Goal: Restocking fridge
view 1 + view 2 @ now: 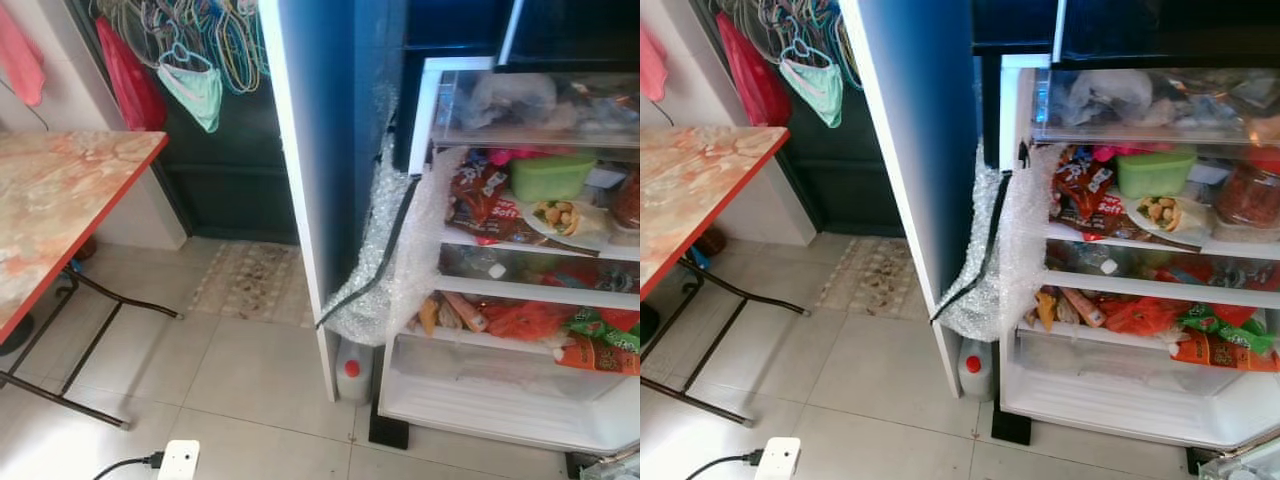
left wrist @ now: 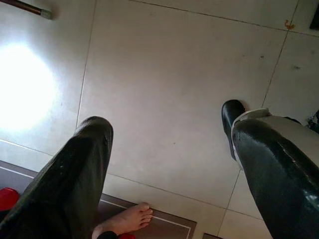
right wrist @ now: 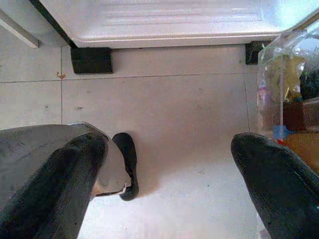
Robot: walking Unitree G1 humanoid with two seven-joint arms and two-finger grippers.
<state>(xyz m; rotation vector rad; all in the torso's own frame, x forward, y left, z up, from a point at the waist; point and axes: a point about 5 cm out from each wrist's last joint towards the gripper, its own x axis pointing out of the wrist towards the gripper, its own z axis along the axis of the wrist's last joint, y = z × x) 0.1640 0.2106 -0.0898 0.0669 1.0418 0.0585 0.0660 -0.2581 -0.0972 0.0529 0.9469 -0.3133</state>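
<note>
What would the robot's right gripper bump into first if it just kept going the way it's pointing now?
Most likely the pale tiled floor. The right gripper points down at bare tile between its open black fingers, short of the white fridge base. A clear bag of packets sits off to one side.

Left gripper (image 2: 167, 164) hangs over the pale floor tiles (image 2: 169, 74), fingers spread wide, a person's bare foot (image 2: 127, 220) on a dark mat (image 2: 169, 226) below.
</note>
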